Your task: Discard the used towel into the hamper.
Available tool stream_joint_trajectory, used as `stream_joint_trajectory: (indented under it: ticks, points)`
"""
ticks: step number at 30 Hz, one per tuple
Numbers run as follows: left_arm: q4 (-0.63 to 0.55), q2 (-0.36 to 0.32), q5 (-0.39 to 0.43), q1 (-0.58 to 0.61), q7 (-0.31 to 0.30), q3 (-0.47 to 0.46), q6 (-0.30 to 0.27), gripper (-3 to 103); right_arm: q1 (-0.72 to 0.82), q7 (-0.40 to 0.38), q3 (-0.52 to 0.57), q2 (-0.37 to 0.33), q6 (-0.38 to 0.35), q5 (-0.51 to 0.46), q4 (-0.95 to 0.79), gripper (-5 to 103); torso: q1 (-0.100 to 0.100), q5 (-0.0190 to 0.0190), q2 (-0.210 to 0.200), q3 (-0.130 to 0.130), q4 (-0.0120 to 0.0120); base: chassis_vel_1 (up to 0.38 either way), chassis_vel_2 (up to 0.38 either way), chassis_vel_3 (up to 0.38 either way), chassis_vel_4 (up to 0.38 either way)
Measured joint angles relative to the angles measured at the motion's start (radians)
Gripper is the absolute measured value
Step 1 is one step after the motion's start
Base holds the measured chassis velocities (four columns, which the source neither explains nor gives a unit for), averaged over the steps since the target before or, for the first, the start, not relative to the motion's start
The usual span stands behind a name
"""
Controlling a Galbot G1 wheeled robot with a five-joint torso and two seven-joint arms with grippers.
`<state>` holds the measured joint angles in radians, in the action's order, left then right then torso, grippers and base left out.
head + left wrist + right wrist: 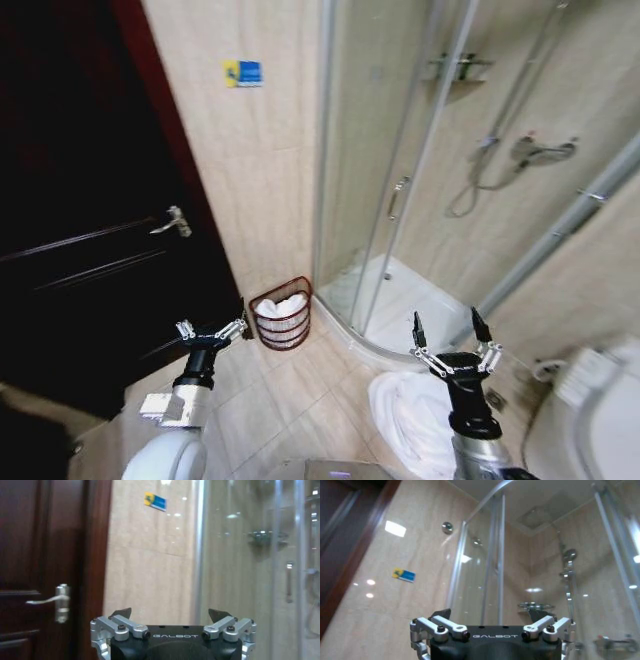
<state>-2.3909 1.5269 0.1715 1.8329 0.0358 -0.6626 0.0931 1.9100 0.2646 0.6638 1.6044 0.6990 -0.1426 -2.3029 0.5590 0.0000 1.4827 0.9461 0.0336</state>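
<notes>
Both grippers are held with fingers spread apart and nothing between them: the right gripper (pixel 452 333) is raised at about five o'clock in the head view, just above a white towel (pixel 412 415) heaped on the floor tiles, and the left gripper (pixel 212 332) is raised at about seven o'clock, beside the dark door (pixel 90 250). The hamper (pixel 282 316) is seen near the centre of the head view, at about ten o'clock from the towel, standing against the tiled wall between the door and the shower enclosure (pixel 400 180); white cloth is already lying in it. In the wrist views each gripper (pixel 171 620) (pixel 491 619) is pointed at the wall and shower glass, well above the floor.

The step in hand is judged to be the pick-up of the towel. It would be done well if the right gripper were tilted downward and lowered onto a raised fold near the middle of the heap, so that little cloth is left trailing. The hamper's opening looks narrow, so release directly above it is advised.
</notes>
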Motion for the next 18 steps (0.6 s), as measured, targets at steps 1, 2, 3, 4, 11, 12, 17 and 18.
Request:
stream_joint_trajectory:
  ticks: [1,2,3,4,11,12,17,18]
  points:
    - [0.0,0.0,0.0,0.0,0.0,0.0,0.0,100,0.0,0.0,0.0,0.0,0.0,0.0,0.0,100,0.0,0.0,0.0,0.0,0.0,-0.113,-0.135,-0.126,-0.14]
    - [0.0,0.0,0.0,0.0,0.0,0.0,0.0,100,0.001,0.0,0.0,0.0,0.001,0.0,0.0,100,0.0,-0.0001,0.0,0.0,0.0,-0.121,-0.135,-0.126,-0.135]
    - [0.0,0.0,0.0,0.0,0.0,0.0,0.0,100,0.001,0.0,0.0,0.0,0.001,0.0,0.0,100,0.0,0.0001,0.0,0.0,0.0,-0.124,-0.133,-0.117,-0.135]
    - [0.0,0.0,0.0,0.0,0.0,0.0,0.0,100,0.001,0.0,0.0,0.0,0.001,0.0,0.0,100,0.0,0.0001,0.0,0.0,0.0,-0.124,-0.133,-0.117,-0.135]
    - [0.0,0.0,0.0,0.0,0.0,0.0,0.0,100,0.006,0.001,0.003,0.001,0.003,-0.002,-0.003,100,0.0,0.0001,0.0,0.0,-0.0001,-0.125,-0.129,-0.13,-0.129]
    - [0.0,0.0,0.0,0.0,0.0,0.0,0.0,100,0.006,0.001,0.003,0.001,0.003,-0.002,-0.003,100,0.0,0.0001,0.0,0.0,-0.0001,-0.126,-0.148,-0.124,-0.114]
    - [0.0,0.0,0.0,0.0,0.0,0.0,0.0,100,0.008,0.001,-0.004,0.003,0.002,0.003,-0.012,100,0.0,0.0,0.0,0.0,0.0,-0.125,-0.113,-0.108,-0.138]
    - [0.0,0.0,0.0,0.0,0.0,0.0,0.0,100,0.008,0.0,-0.004,0.003,0.002,0.004,-0.014,100,0.0,-0.0001,0.0,0.0,-0.0001,-0.116,-0.129,-0.143,-0.128]
